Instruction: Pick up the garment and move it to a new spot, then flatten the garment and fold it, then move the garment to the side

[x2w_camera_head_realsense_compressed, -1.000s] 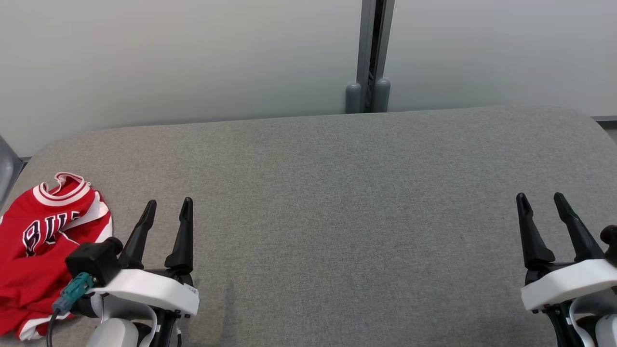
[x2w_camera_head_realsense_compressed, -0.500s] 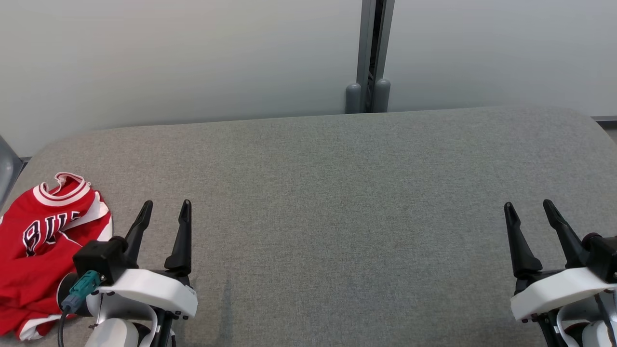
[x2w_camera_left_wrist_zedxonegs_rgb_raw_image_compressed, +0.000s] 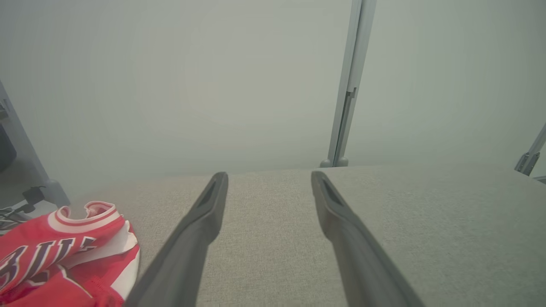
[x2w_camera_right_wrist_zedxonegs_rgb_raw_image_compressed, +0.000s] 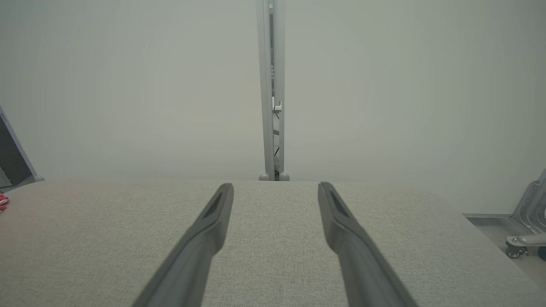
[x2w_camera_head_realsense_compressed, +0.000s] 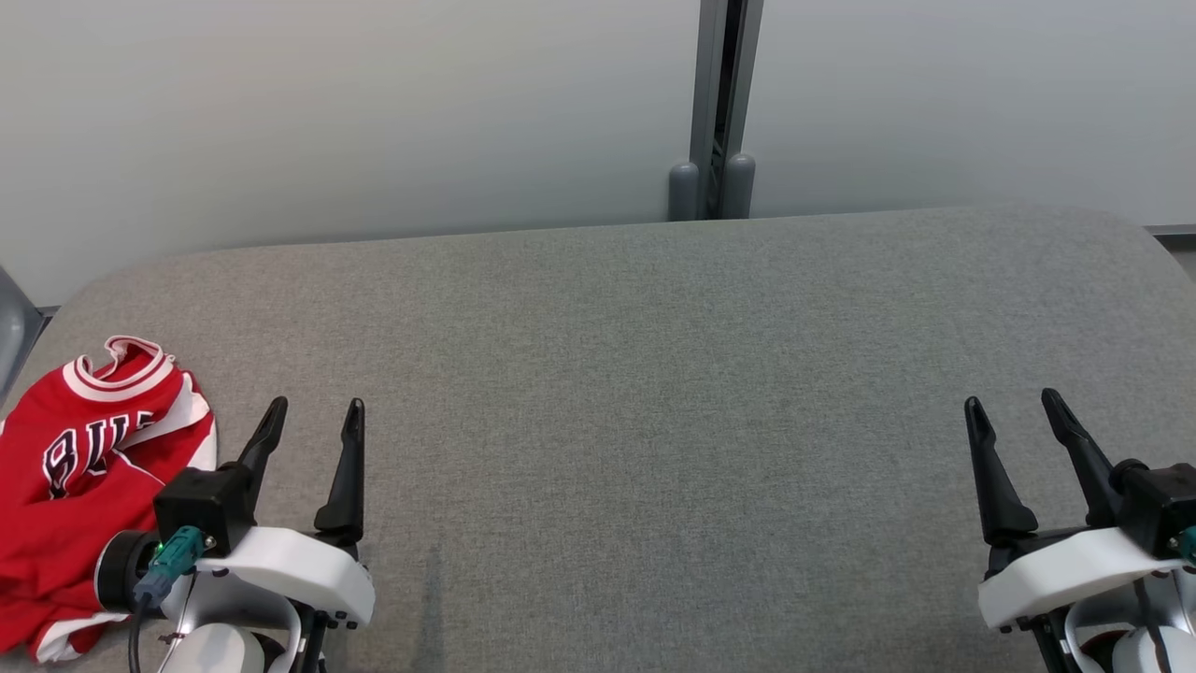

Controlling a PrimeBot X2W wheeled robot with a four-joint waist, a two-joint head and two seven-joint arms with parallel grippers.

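The garment (x2w_camera_head_realsense_compressed: 79,467) is a red jersey with white trim and dark lettering, folded into a loose heap at the left end of the grey cushioned table (x2w_camera_head_realsense_compressed: 654,374). It also shows at the lower left of the left wrist view as the garment (x2w_camera_left_wrist_zedxonegs_rgb_raw_image_compressed: 55,256). My left gripper (x2w_camera_head_realsense_compressed: 314,415) hovers just to its right, open and holding nothing, apart from the cloth. My right gripper (x2w_camera_head_realsense_compressed: 1012,408) is open and bare over the table's right end. In the wrist views the left gripper (x2w_camera_left_wrist_zedxonegs_rgb_raw_image_compressed: 268,179) and the right gripper (x2w_camera_right_wrist_zedxonegs_rgb_raw_image_compressed: 276,189) both have wide gaps between their fingers.
A pale wall runs behind the table, with a grey vertical post (x2w_camera_head_realsense_compressed: 715,112) at its middle. A sliver of red cloth (x2w_camera_right_wrist_zedxonegs_rgb_raw_image_compressed: 2,200) shows at the far left of the right wrist view. A grey wheeled frame (x2w_camera_right_wrist_zedxonegs_rgb_raw_image_compressed: 527,221) stands off the table's right end.
Both grippers have drawn back a little toward the near edge of the table, still open. The garment lies as before.
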